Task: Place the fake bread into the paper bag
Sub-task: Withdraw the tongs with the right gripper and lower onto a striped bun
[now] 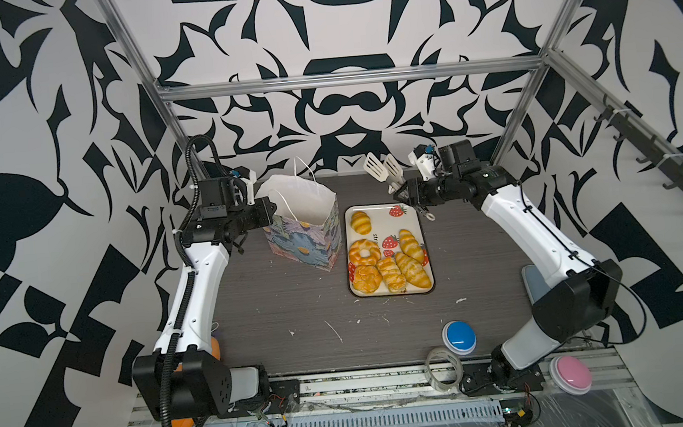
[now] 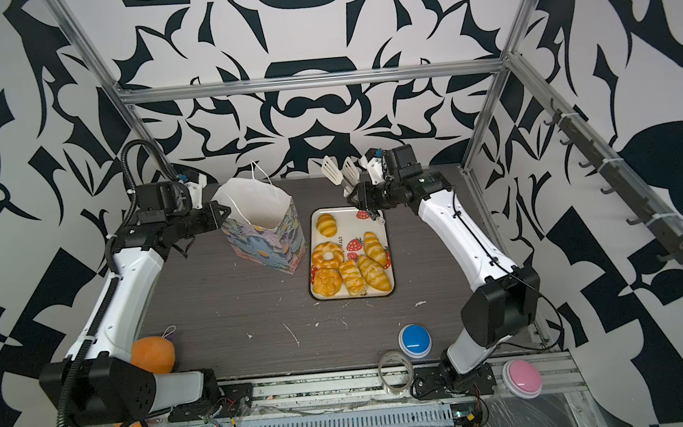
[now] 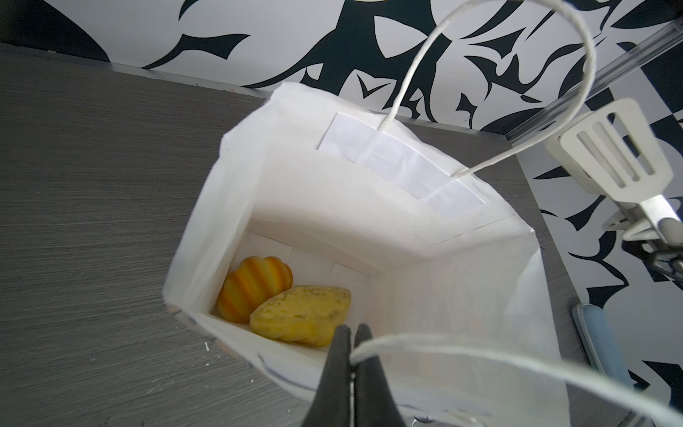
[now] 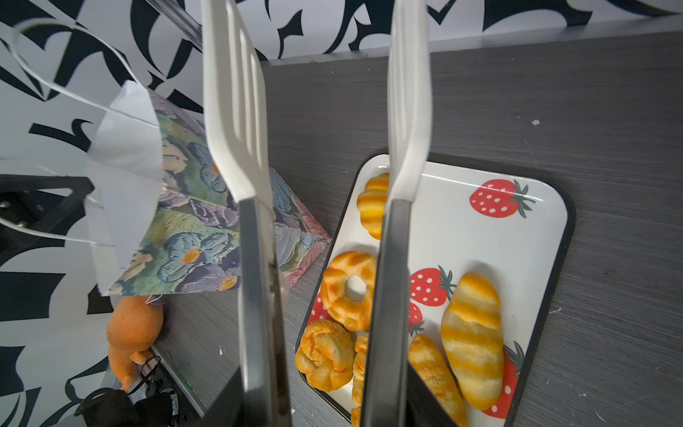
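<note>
Your bench (image 1: pixel 299 330) carries one paper bag (image 1: pixel 304 242), upright at 9 o'clock of the single strawberry tray (image 1: pixel 386 223). They sit just beside each other, which I judge makes each carry short.

Your left end effector (image 3: pixel 353 332) is closed on the bag's near cord handle (image 3: pixel 480 355), probably to hold the mouth open and stop the bag tipping. Your right end effector (image 1: pixel 403 193) is clamped on the steel arms of one pair of white slotted tongs (image 1: pixel 374 165). Their two blades stand apart and empty near the tray's 12 o'clock end, so nothing is in transit.

You have eight pieces of fake bread. Six lie on the tray:
- one short striped loaf (image 1: pixel 359 222) at 11 o'clock
- one ring (image 1: pixel 363 252) at 9 o'clock
- one knotted bun (image 1: pixel 366 278) at 7 o'clock
- one croissant (image 1: pixel 392 274) at 6 o'clock
- two long striped loaves (image 1: pixel 411 244) from 3 to 5 o'clock

The other two lie touching on the bag's floor: a striped piece (image 3: pixel 255 286) and a paler yellow piece (image 3: pixel 301 314).
</note>
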Controlling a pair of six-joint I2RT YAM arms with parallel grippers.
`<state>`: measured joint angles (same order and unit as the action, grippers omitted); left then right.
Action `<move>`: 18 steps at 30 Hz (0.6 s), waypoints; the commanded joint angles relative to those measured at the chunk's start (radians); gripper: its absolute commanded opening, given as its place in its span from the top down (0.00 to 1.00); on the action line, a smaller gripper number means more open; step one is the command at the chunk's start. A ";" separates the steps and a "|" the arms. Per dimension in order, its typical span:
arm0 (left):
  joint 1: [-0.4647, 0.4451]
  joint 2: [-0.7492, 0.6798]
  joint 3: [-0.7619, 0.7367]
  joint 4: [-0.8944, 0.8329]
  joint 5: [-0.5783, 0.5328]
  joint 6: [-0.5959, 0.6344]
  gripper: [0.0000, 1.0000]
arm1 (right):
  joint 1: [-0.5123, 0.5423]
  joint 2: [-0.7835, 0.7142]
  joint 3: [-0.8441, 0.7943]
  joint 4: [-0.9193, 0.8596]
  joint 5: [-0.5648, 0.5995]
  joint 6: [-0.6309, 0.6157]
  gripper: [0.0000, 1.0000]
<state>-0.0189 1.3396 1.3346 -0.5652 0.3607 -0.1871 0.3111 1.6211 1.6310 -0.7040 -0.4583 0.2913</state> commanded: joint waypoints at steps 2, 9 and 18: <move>0.004 -0.023 -0.019 -0.002 0.018 -0.011 1.00 | 0.002 0.037 -0.020 0.029 0.026 0.013 0.49; 0.004 -0.023 -0.020 -0.001 0.020 -0.012 1.00 | 0.017 0.101 -0.099 0.066 0.027 0.038 0.49; 0.004 -0.023 -0.021 -0.001 0.021 -0.011 1.00 | 0.057 0.191 -0.104 0.074 0.046 0.042 0.47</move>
<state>-0.0185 1.3396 1.3296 -0.5591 0.3634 -0.1909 0.3561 1.8206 1.5108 -0.6754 -0.4152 0.3302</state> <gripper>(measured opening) 0.056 0.530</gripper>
